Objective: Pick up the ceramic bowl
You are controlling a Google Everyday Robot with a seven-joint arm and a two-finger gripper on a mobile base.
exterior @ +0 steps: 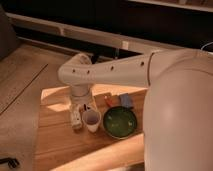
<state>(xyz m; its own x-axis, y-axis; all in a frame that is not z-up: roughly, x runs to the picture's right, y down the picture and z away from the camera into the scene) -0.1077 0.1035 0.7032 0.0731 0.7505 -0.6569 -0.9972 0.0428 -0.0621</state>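
Observation:
The ceramic bowl (120, 121) is round, shallow and glossy dark green with a paler rim. It sits on the wooden table (55, 145) to the right of a small white cup (91, 120). My gripper (80, 113) hangs down from the white arm at the table's back left, just left of the cup and about a cup's width left of the bowl. It holds nothing that I can see.
An orange item (109, 100) and a blue item (126, 101) lie just behind the bowl. My white arm (120, 72) crosses above the table's back and its bulky body fills the right side. Wooden floor lies to the left, with a dark object (9, 162) at the bottom left.

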